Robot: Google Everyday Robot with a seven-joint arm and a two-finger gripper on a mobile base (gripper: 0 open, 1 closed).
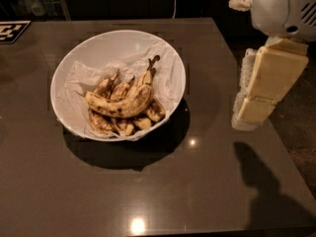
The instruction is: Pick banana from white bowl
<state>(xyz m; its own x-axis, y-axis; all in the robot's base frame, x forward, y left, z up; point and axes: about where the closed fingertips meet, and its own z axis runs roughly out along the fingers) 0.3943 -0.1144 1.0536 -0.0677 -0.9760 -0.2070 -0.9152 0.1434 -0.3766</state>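
The white bowl (76, 58) with crumpled white paper lining sits on the dark table, left of centre. Inside lies a bunch of overripe bananas. The banana (123, 102), the longest one, yellow with brown speckles, curves across the top of the bunch, its dark stem tip pointing up and right. The gripper (254, 100) hangs from the arm at the right edge of the view, over the table's right side, well to the right of the bowl. It holds nothing.
The dark table (148, 191) fills the view; its right edge runs under the gripper. A black-and-white marker tag (12, 31) lies at the far left corner. The arm's white body (284, 6) is at the top right.
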